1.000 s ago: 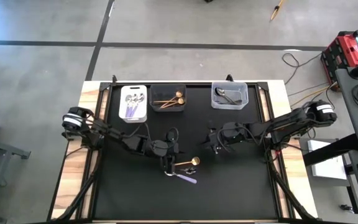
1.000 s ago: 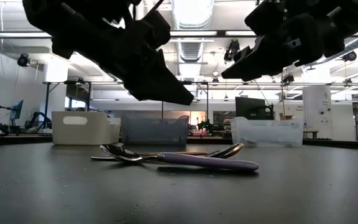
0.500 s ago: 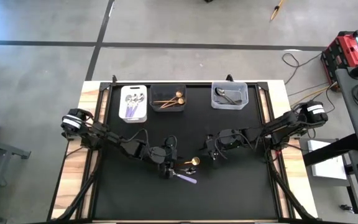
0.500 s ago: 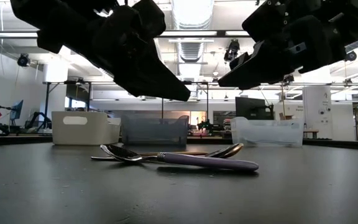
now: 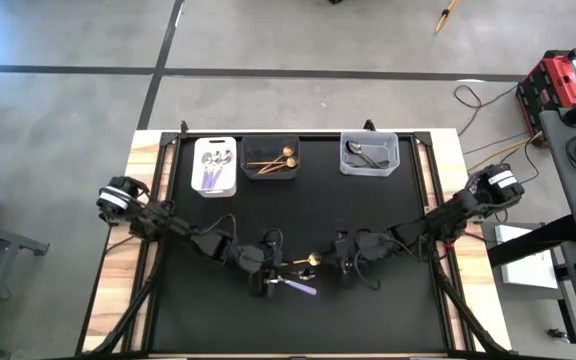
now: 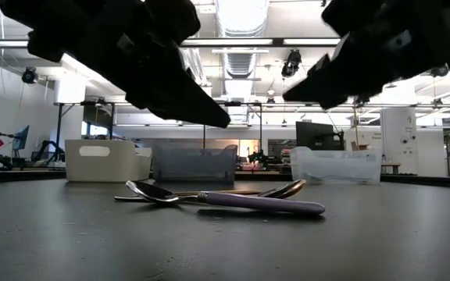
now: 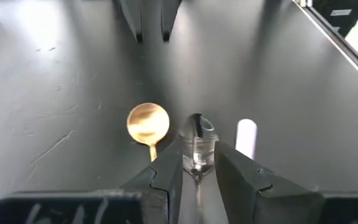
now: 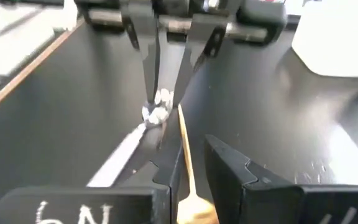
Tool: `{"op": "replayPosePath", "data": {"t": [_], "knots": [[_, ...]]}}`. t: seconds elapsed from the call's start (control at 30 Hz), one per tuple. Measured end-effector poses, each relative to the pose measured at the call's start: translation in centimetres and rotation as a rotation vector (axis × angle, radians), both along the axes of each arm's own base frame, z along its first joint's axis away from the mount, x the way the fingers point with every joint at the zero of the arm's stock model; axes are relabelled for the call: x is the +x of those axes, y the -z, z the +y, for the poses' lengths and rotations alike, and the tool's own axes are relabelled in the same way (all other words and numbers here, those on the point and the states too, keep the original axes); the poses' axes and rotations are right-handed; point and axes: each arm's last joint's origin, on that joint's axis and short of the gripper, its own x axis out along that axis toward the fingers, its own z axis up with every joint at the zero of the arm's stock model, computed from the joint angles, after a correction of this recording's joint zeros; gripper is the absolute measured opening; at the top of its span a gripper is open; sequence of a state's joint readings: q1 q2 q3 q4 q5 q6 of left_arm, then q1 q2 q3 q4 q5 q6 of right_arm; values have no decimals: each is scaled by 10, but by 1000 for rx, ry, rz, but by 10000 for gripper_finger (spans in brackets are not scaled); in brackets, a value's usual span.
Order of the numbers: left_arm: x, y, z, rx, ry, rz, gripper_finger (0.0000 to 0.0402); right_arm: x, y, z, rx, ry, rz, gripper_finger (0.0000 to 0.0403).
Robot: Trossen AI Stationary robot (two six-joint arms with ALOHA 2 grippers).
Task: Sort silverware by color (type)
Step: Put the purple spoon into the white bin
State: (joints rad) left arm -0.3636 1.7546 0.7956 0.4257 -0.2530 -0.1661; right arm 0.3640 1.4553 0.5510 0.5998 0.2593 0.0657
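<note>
Three spoons lie crossed on the black mat: a gold spoon (image 5: 308, 260), a plain silver spoon and a silver spoon with a lilac handle (image 5: 303, 288). The low view shows all three flat on the mat, the gold one (image 6: 286, 189) behind the lilac-handled one (image 6: 256, 204). My left gripper (image 5: 271, 278) hangs above them from the left, narrowly open. Through its gap I see a silver bowl (image 7: 197, 132), with the gold bowl (image 7: 148, 122) and the lilac handle end (image 7: 246, 134) beside it. My right gripper (image 5: 341, 262) hangs opposite, narrowly open, over the gold spoon's handle (image 8: 184, 149). Neither gripper touches a spoon.
Along the far edge stand a white bin (image 5: 215, 166) with lilac-handled spoons, a dark bin (image 5: 271, 158) with gold spoons and a clear bin (image 5: 369, 154) with dark spoons. Wooden strips (image 5: 118, 290) flank the mat. The mat's near half holds only the three spoons.
Both grippers have moved toward the table's near edge, the right one farther and a little downward, until it faces the left gripper across the spoons. The spoons have not moved. Neither gap has changed.
</note>
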Motion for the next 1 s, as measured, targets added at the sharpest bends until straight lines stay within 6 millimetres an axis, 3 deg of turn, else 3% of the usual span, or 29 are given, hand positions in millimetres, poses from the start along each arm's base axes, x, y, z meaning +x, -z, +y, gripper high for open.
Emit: {"op": "replayPosePath", "data": {"t": [0.47, 1.0], "knots": [[-8, 10, -20, 6, 60, 31, 75, -3, -6, 35, 83, 31, -102, 59], [-12, 25, -24, 37, 76, 102, 75, 55, 15, 78, 52, 99, 23, 59]]}}
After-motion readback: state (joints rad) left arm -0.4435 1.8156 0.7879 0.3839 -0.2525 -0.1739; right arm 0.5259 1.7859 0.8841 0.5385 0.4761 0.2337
